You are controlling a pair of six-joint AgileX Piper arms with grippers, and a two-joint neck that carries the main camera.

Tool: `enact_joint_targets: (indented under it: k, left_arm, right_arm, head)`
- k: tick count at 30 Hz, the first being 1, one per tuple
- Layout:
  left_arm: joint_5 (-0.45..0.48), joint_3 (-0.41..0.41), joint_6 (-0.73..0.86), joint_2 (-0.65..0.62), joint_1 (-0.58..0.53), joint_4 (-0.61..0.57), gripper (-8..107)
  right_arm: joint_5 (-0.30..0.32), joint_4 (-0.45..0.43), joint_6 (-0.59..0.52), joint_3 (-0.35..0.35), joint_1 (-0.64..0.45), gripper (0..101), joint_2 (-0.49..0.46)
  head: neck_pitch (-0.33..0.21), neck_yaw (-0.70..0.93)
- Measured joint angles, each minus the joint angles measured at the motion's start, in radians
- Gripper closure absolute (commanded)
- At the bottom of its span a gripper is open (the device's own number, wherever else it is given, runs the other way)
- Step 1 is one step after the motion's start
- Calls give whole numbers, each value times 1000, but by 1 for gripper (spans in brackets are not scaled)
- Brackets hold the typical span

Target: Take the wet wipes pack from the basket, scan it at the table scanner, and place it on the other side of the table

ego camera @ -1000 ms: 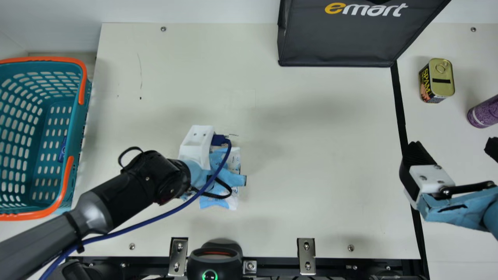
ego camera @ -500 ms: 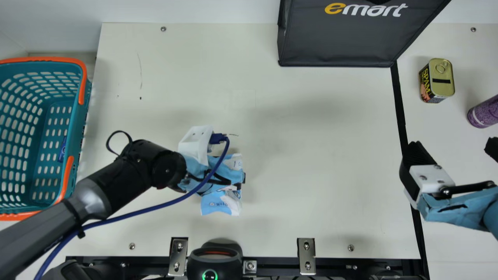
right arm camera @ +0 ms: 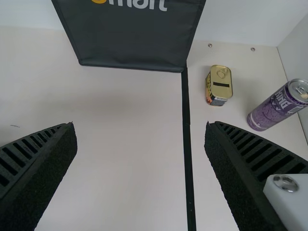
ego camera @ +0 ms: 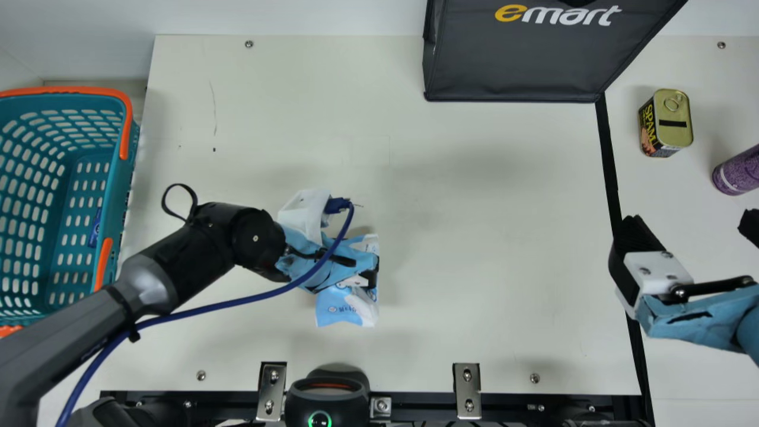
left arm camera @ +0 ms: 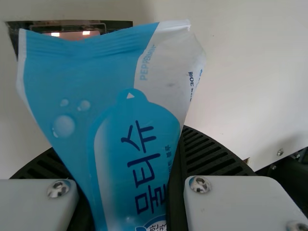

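My left gripper (ego camera: 369,277) is left of the table's middle, shut on the wet wipes pack (ego camera: 344,307), whose blue and white lower end hangs out beside the fingers. In the left wrist view the pack (left arm camera: 103,101) stands out between the ribbed fingers of the left gripper (left arm camera: 127,159), crumpled toward the grip. Part of a dark scanner window (left arm camera: 114,25) with reddish light shows behind its far end. My right gripper (ego camera: 692,230) stays over the right side, far from the pack; in the right wrist view the right gripper (right arm camera: 140,130) is open, nothing between its fingers.
The teal basket (ego camera: 112,178) stands at the left with a small blue item inside. A black bag (ego camera: 510,65) is at the back. A can of spam (ego camera: 667,123) and a purple can (ego camera: 738,172) are at the right. A black device (ego camera: 326,400) sits at the front edge.
The left gripper has tilted and shifted slightly right, and the pack has moved with it, its lower end bending. The left forearm has swung up a little. The right arm has kept still.
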Motion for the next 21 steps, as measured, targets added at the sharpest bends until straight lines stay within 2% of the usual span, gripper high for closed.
enact_joint_targets:
  k: [10, 21]
  left_arm:
    - [-3, 6, 44, 14, 9, -82, 107]
    - [-41, 10, 38, 6, 16, -58, 107]
  right_arm:
    - [0, 0, 0, 0, 0, 6, 0]
    - [0, 0, 0, 0, 0, 6, 0]
  head:
    - [0, 0]
    - [2, 0]
